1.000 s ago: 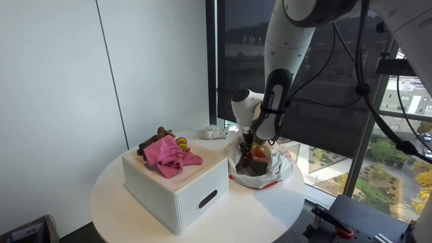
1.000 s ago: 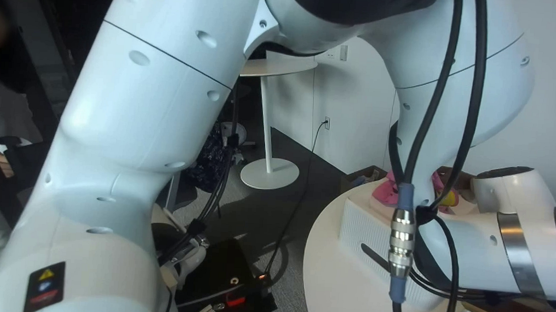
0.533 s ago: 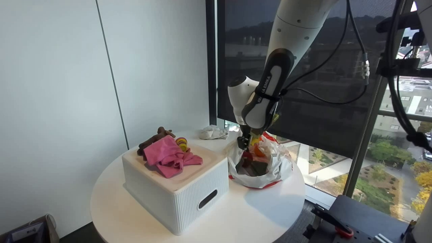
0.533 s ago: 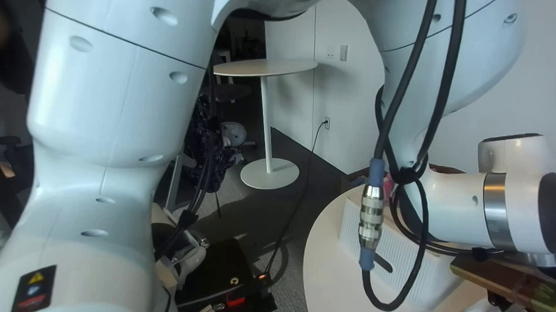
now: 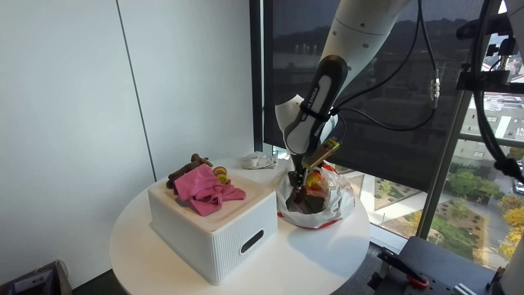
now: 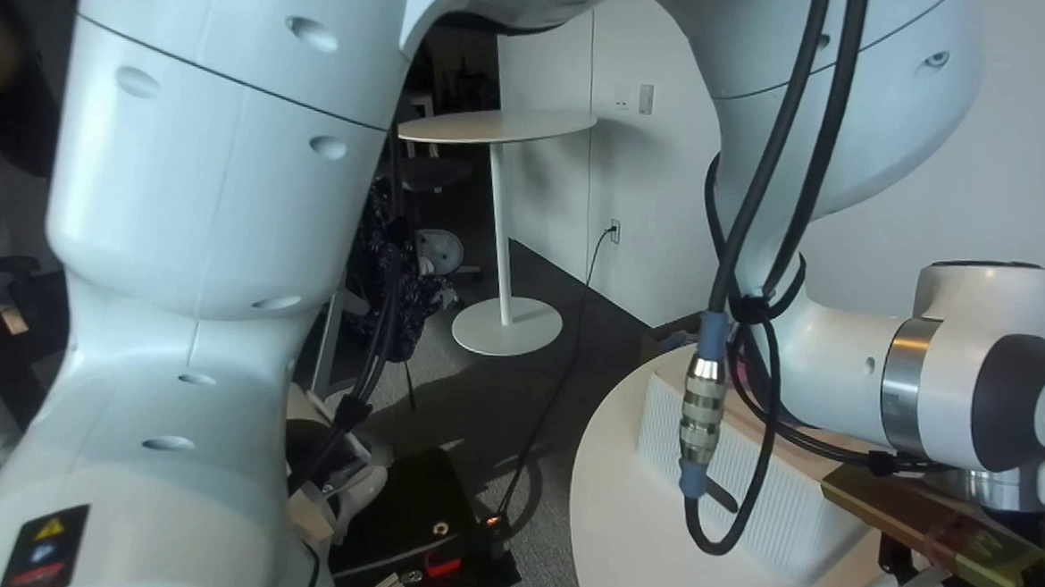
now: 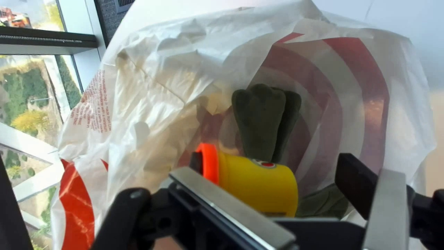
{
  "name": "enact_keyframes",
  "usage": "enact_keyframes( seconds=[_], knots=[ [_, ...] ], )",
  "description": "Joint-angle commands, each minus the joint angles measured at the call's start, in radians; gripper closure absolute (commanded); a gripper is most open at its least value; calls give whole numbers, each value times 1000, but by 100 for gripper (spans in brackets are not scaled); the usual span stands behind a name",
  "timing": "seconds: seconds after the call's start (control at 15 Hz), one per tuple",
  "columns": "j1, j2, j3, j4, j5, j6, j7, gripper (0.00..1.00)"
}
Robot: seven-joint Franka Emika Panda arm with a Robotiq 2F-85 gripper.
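From a distance I am operating a white robot arm [image 5: 364, 32], which in an exterior view is slanting from the top right toward the centre of the frame. Below it, a round white table [image 5: 327, 262] is occupying the lower middle. Left of centre, a ribbed white box [image 5: 180, 233] is standing on the table, its dark slot facing the lower right. Just right of the box, a white plastic bag [image 5: 344, 200] with red markings is gaping upward. On the box, a pink cloth [image 5: 204, 190] is lying crumpled and overlapping a brown figure [image 5: 186, 170]. I am pointing the gripper [image 7: 275, 170] into the bag; in the wrist view its two fingers are standing spread, at lower centre and lower right. Inside the bag, a dark green lobed object [image 7: 260, 121] is resting near the middle of that frame. Just below it, a yellow tub [image 7: 256, 184] with an orange lid is lying on its side between the fingers; a gap is showing before the lower-right finger, while contact with the other is remaining unclear to me. A yellow-and-maroon tub [image 5: 220, 175] is sitting beside the cloth.
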Motion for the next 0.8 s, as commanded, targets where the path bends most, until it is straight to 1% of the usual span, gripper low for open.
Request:
enact_keyframes(
  seconds=[0.0, 0.2, 0.27, 0.33, 0.4, 0.47, 0.67, 0.73],
  knots=[
    [11, -2, -13, 10, -18, 4, 7, 32],
    [10, -1, -14, 10, -16, 8, 13, 58],
    [9, 0, -14, 10, -15, 8, 12, 65],
    [11, 1, -15, 11, -16, 10, 18, 22],
    [11, -1, -15, 10, -15, 10, 18, 26],
    [11, -5, -11, 7, -11, 7, 16, 26],
    [8, -47, 22, -23, 17, 2, -21, 5],
    [14, -71, 34, -35, 21, -1, -28, 1]
  ],
)
